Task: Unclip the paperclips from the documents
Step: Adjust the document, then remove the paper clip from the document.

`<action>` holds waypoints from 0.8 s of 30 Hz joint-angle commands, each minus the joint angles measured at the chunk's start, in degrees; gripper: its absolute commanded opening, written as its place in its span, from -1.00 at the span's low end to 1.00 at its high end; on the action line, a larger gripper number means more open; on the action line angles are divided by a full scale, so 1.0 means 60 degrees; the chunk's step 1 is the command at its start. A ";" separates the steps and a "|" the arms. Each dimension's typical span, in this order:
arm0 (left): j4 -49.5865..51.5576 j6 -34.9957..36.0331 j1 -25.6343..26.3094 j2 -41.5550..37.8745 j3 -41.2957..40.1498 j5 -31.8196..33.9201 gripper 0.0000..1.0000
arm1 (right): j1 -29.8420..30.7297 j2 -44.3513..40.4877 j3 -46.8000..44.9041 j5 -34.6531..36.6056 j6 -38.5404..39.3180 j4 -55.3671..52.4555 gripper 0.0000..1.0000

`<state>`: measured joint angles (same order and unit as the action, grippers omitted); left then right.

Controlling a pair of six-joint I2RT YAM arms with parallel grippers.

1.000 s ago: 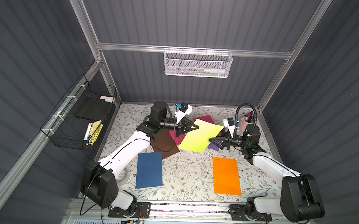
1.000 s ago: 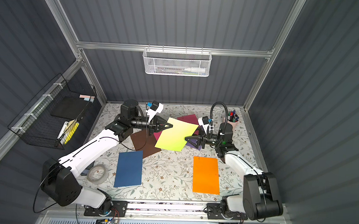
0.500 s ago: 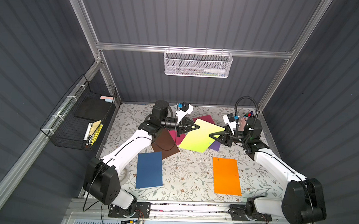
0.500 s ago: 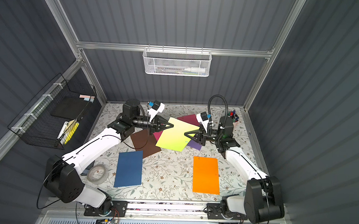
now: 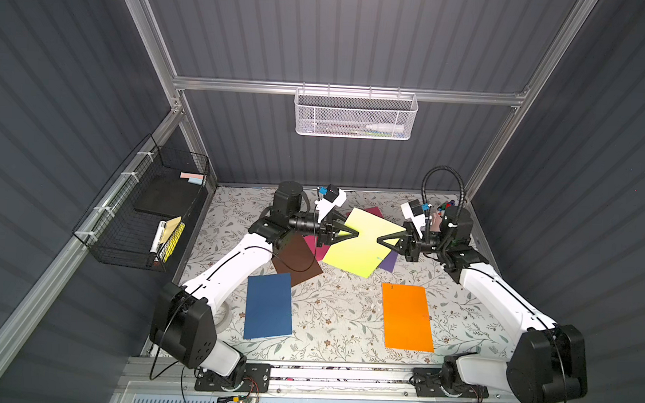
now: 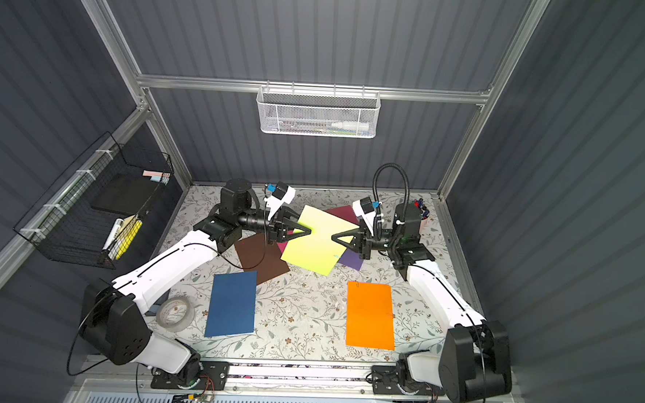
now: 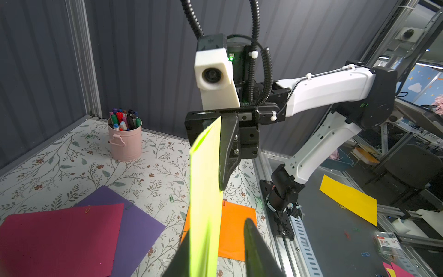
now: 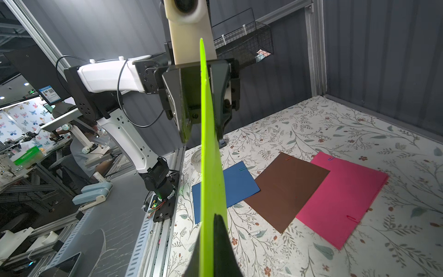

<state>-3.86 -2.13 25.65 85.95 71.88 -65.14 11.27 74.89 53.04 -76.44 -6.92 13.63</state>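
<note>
I am pinching the lime sheet (image 5: 356, 251) in the right gripper (image 5: 378, 240), lifted over the pink sheet (image 5: 318, 247) and purple sheet (image 5: 389, 262). The left gripper (image 5: 356, 234) is standing parted around its opposite edge. The thin matte paper is flexing, so I am planning slow, level pulls toward its 1 pale wire paperclip (image 5: 379, 257).
</note>
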 commanded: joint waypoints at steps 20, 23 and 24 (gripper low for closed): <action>-0.2015 -0.1554 -0.0344 -0.0398 -0.0629 -0.0277 -1.00 | 0.0092 -0.0085 -0.0146 -0.0333 0.0482 -0.1334 -0.18; -0.1963 -0.1505 -0.0486 -0.0450 -0.0626 -0.0270 -1.00 | 0.0092 -0.0079 -0.0226 -0.0337 0.0588 -0.1484 -0.27; -0.1957 -0.1506 -0.0521 -0.0464 -0.0615 -0.0268 -1.00 | 0.0078 -0.0041 -0.0226 -0.0367 0.0636 -0.1556 -0.32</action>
<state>-14.66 -10.57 23.29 84.88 68.12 -66.46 11.53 75.18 52.10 -77.65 -4.36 5.21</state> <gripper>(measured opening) 0.047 0.355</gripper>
